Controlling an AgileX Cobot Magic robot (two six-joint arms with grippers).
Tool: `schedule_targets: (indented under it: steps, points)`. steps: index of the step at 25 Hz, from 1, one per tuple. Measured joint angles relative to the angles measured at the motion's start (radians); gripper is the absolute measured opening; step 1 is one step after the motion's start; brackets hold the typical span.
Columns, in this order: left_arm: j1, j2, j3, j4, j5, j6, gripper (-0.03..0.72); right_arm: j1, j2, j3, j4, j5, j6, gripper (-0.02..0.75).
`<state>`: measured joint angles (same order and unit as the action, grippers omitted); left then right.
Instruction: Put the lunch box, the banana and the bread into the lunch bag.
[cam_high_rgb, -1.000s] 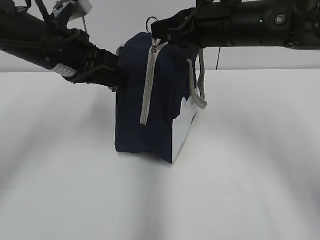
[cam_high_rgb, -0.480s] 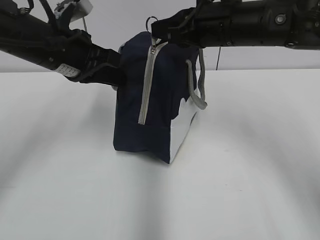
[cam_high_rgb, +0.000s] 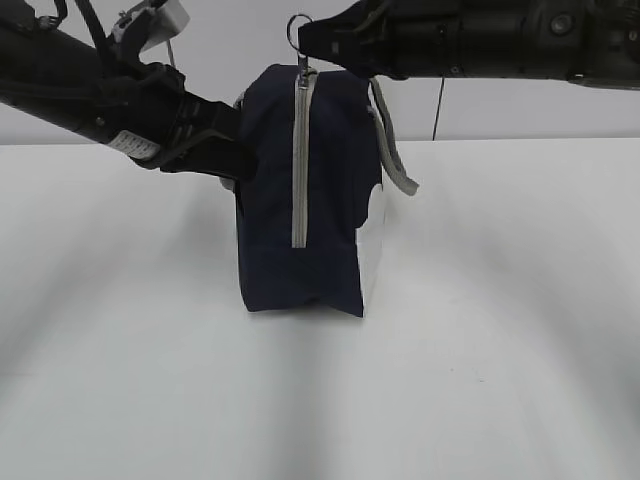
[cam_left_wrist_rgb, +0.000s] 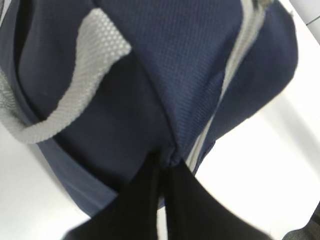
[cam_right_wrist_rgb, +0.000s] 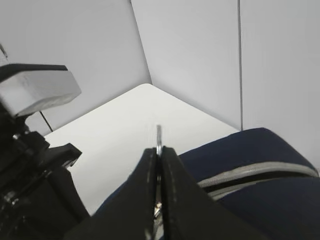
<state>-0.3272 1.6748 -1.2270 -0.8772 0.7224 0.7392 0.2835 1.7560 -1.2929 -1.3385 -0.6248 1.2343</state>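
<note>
The lunch bag (cam_high_rgb: 305, 195) stands upright near the middle of the white table (cam_high_rgb: 500, 380), toward its far edge, navy front panel facing the exterior camera and a white side panel on its right. A grey zipper (cam_high_rgb: 300, 160) runs straight down the front face — closed along its visible length. A grey webbing handle (cam_high_rgb: 392, 150) hangs off the upper right side. At the top, the right gripper (cam_high_rgb: 312, 45) is pinched closed on the metal ring pull (cam_right_wrist_rgb: 158, 134), whose ring projects above the fingertips. The left gripper (cam_left_wrist_rgb: 162, 167) is clamped on a fold of navy fabric at the bag's upper left side — jaws nearly together, beside the zipper and a second handle (cam_left_wrist_rgb: 75, 95).
</note>
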Motion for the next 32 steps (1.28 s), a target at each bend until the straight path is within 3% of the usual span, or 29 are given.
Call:
schedule_targets:
  steps: [15, 25, 32]
  points:
    - [0.0, -0.002, -0.002, 0.043, 0.06, 0.0, 0.003, 0.002, 0.052, -0.047, -0.014, 0.045, 0.046, -0.016]
    - [0.001, -0.002, -0.002, 0.078, 0.066, -0.04, 0.001, 0.002, 0.149, -0.197, -0.17, 0.04, 0.172, -0.016]
    - [0.002, -0.002, -0.002, 0.084, 0.062, -0.054, 0.001, 0.002, 0.149, -0.217, -0.207, 0.03, 0.193, -0.016]
